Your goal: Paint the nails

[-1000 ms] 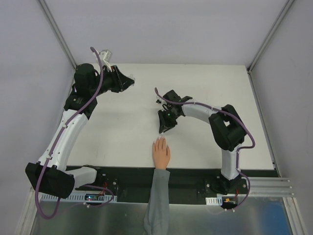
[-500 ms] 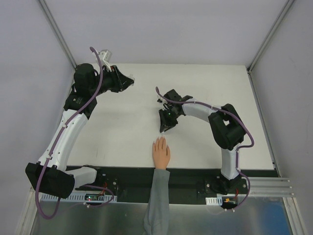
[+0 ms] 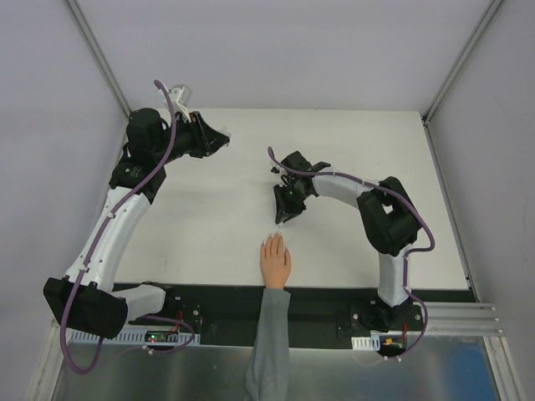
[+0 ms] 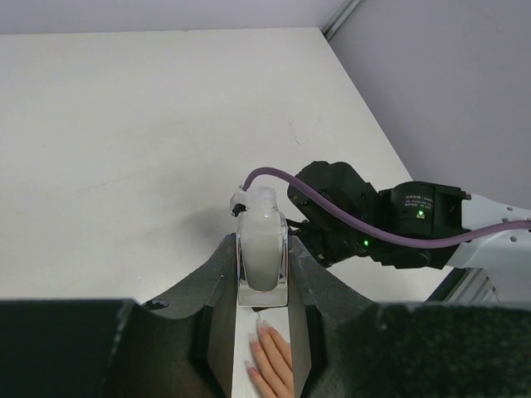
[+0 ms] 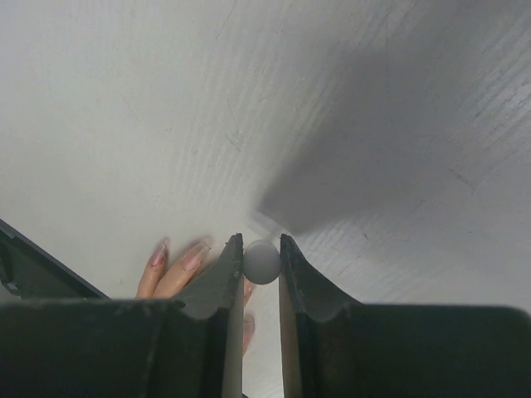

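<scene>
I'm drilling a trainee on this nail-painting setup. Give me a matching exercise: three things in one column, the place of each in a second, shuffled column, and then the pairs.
Things:
1. bottle
2. round white cap
3. mannequin hand

Places:
A. lying flat at the near edge of the table
B. held in the left gripper
C. held in the right gripper

Pairs: 1-B, 2-C, 3-A

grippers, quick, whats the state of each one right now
left gripper: jaws shut on the small clear bottle
right gripper: jaws shut on a small round white cap
</scene>
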Controlling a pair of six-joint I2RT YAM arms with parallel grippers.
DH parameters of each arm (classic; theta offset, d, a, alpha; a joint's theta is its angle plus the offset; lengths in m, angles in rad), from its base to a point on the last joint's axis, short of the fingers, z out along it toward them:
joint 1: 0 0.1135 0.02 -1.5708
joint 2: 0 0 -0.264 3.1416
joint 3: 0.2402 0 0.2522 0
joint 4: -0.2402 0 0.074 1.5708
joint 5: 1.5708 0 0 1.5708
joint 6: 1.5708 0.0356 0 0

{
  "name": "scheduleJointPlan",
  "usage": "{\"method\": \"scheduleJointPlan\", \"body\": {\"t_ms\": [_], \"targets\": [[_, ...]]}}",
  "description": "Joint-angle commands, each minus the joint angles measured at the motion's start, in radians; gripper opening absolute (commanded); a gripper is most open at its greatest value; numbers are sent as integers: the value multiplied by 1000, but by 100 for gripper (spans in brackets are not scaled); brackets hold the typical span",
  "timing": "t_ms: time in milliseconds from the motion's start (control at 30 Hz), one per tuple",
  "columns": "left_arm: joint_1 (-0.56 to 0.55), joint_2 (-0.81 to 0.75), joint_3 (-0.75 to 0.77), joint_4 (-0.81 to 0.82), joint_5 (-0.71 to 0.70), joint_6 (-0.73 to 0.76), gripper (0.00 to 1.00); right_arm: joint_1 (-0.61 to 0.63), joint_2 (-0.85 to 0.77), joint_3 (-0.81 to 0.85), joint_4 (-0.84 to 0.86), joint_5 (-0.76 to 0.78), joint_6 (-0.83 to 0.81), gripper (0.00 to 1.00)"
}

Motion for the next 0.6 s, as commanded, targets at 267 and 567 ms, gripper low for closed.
{"method": "scheduleJointPlan", "body": {"t_ms": [267,567], "targets": [[9,-37,15,34,19,10,0,18,-88,-27,17,-55,21,0],[11,-37,21,31,22,14,0,21,-48,-15,17,-49,22,0]]}}
